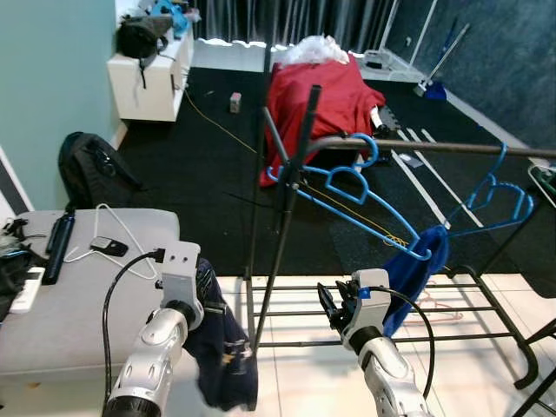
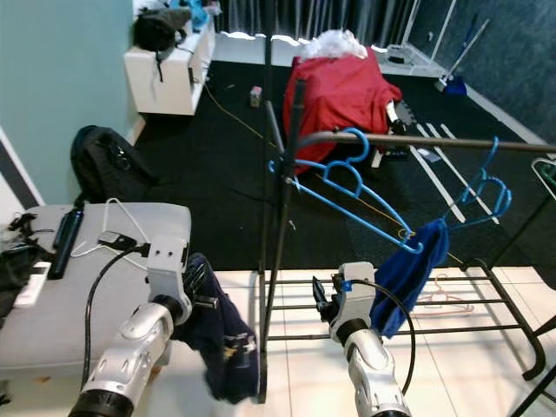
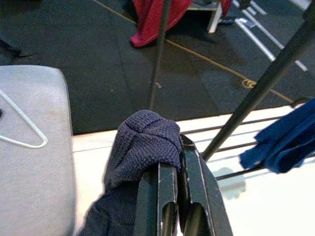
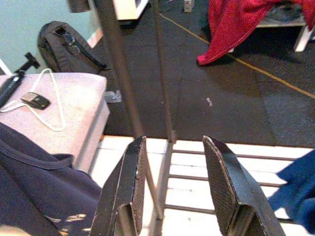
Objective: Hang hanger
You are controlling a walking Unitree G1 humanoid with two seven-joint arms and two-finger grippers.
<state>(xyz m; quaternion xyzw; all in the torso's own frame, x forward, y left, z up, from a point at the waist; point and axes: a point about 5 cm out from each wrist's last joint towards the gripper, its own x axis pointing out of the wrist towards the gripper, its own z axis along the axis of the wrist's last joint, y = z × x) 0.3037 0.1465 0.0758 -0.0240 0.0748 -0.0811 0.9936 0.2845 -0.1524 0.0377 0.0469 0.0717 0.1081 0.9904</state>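
Hanger (image 1: 347,187), blue plastic, sits w/ its hook over the horizontal rail (image 1: 434,148) of the clothes rack (image 1: 278,261), body tilted, lower arm running down toward a blue cloth (image 1: 415,274) draped on another hanger behind its tip. A second blue hanger (image 1: 495,204) hangs further along the same rail. Judged handling: light, thin-section, fairly stiff but flexes at the arms; smooth plastic, so likely slippery in a pinch. Best hold is judged to be the neck just below the hook or the straight lower bar, not the hook curve.

Left gripper (image 3: 172,196): fingers closed together on a dark navy garment (image 1: 221,343), fabric bunched over the tips and hanging below, just beside the rack upright and a grey worktop (image 1: 87,295). Soft, limp load; no hanger is visible inside it.

Right gripper (image 4: 179,187): fingers spread wide, nothing between them, low in front of the rack's bottom shelf bars, near the blue cloth but apart from it.

Worktop carries a white wire hanger (image 1: 113,234), a phone (image 1: 109,247) and dark items at its far edge. Beyond: black floor mat, red cloth (image 1: 317,100) over a low frame, black backpack (image 1: 91,169) by the wall.
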